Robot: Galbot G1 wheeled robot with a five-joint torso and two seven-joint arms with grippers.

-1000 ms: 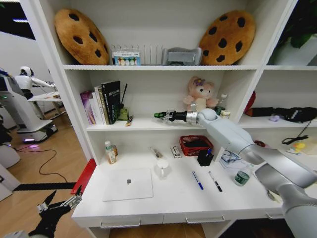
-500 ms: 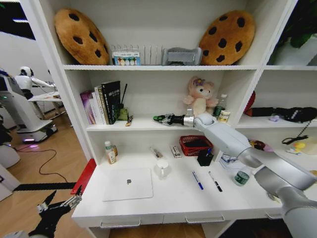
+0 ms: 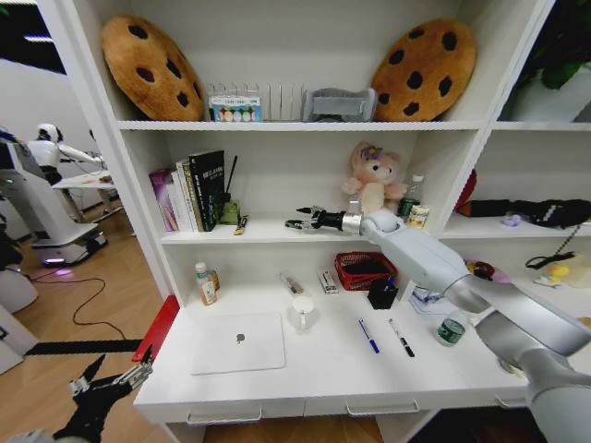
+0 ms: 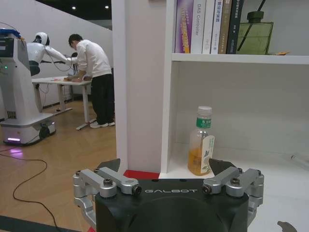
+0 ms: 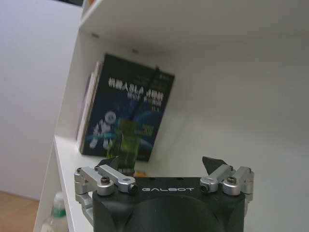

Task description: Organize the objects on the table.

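The right hand point(image 3: 294, 220) hovers over the middle shelf point(image 3: 268, 233), fingers apart and holding nothing. The left hand point(image 3: 138, 373) hangs low beside the surface point(image 3: 323, 369), fingers apart. The laptop point(image 3: 238, 342), 2 pens point(image 3: 385, 336) and pen cup point(image 3: 381, 295) lie below. Reaching further risks toppling the green diffuser bottle point(image 5: 125, 145). The right wrist view shows it just ahead; the head view shows it near the books point(image 3: 194, 192).
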